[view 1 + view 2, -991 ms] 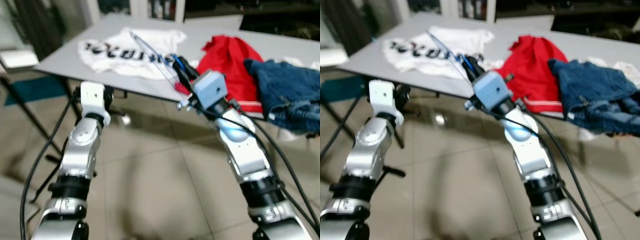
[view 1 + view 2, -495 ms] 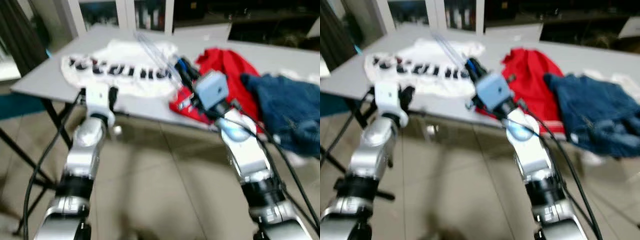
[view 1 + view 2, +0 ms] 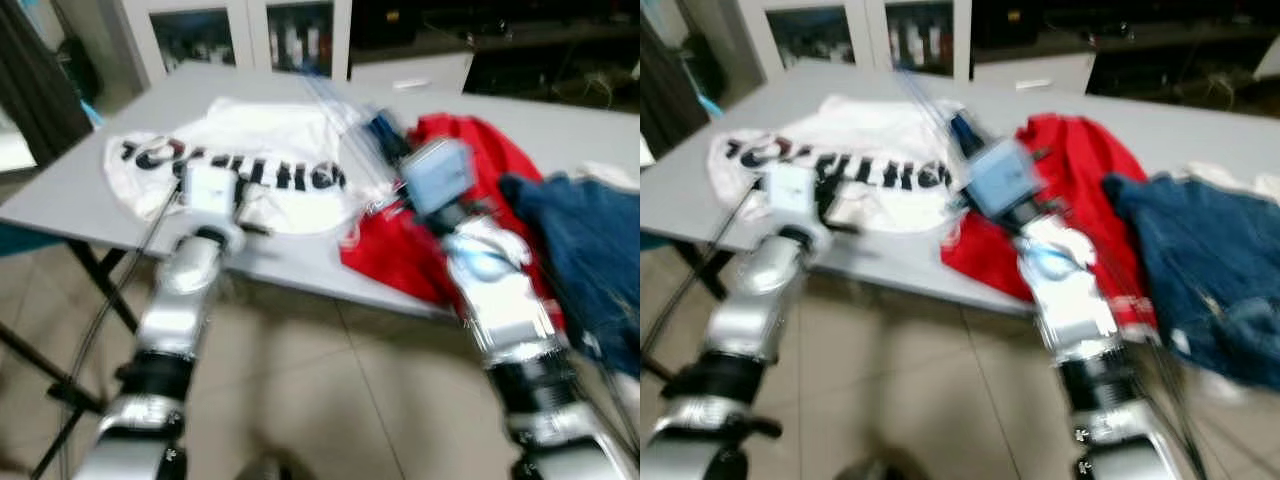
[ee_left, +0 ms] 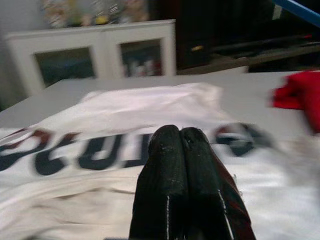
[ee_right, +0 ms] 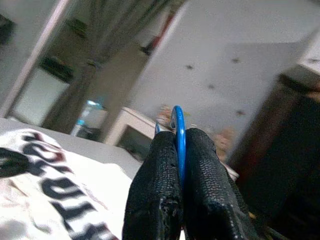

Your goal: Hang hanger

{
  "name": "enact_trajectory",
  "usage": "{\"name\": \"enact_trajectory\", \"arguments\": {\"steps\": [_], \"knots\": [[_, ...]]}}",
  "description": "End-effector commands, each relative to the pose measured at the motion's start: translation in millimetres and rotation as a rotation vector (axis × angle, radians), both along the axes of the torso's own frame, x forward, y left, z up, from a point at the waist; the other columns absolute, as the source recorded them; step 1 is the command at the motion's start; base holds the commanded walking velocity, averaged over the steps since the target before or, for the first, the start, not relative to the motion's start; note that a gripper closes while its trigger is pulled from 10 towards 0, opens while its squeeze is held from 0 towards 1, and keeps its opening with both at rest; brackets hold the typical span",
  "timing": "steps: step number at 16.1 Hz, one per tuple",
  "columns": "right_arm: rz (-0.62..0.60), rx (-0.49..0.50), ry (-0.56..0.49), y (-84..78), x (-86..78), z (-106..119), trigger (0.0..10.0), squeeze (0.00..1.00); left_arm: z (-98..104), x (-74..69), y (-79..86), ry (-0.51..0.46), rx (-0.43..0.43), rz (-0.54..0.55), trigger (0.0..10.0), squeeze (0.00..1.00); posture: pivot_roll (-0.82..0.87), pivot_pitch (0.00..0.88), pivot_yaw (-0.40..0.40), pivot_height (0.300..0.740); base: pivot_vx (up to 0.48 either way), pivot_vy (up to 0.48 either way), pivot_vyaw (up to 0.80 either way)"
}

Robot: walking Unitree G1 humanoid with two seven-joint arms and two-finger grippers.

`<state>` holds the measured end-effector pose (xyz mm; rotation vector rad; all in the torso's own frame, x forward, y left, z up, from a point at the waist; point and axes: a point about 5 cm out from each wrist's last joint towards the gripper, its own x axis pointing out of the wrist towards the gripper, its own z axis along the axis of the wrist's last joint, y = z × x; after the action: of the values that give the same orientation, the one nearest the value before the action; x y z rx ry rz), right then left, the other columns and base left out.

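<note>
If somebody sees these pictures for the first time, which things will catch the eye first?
First, the right end effector, raised over the grey table and shut on a blue hanger. Next, the clothes on that table: a white shirt with black letters on the left, a red garment in the middle and blue jeans on the right.

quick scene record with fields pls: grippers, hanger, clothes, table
left gripper: shut, holding nothing, over the white shirt
right gripper: shut on the blue hanger, raised above the table
hanger: thin, blue, pinched between the right fingers, blurred in the eye views
clothes: white shirt with black letters, red garment, jeans, all lying on the table
table: grey, in front of the robot
cabinet: white, glass doors, behind the table
</note>
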<state>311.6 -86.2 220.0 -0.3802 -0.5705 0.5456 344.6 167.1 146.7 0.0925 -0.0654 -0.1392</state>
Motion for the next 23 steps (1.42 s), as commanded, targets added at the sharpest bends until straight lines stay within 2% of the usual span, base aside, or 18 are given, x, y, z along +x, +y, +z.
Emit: {"name": "enact_trajectory", "arguments": {"steps": [1,5,14,23], "knots": [[-0.022,0.004,-0.014,-9.9,0.9,4.7,10.0,0.0,5.1,0.7,-6.8,-0.019,0.005,-0.02,10.0,0.0,0.0,0.0,0.025,0.74,0.458,0.0,0.0],[-0.022,0.003,-0.011,-9.9,0.9,4.9,10.0,0.0,4.8,0.7,-7.4,-0.014,-0.002,-0.023,10.0,0.0,0.0,0.0,0.025,0.74,0.161,0.0,0.0],[-0.024,0.001,-0.003,-10.4,0.3,3.3,10.0,0.0,4.0,0.7,-8.9,-0.009,-0.004,-0.027,10.0,0.0,0.0,0.0,0.026,0.74,0.029,0.445,0.0],[-0.025,0.002,-0.003,-9.6,0.6,3.2,10.0,0.0,4.1,0.9,-9.2,-0.01,0.003,-0.03,10.0,0.0,0.0,0.0,0.028,0.74,0.027,0.0,0.0]]}}
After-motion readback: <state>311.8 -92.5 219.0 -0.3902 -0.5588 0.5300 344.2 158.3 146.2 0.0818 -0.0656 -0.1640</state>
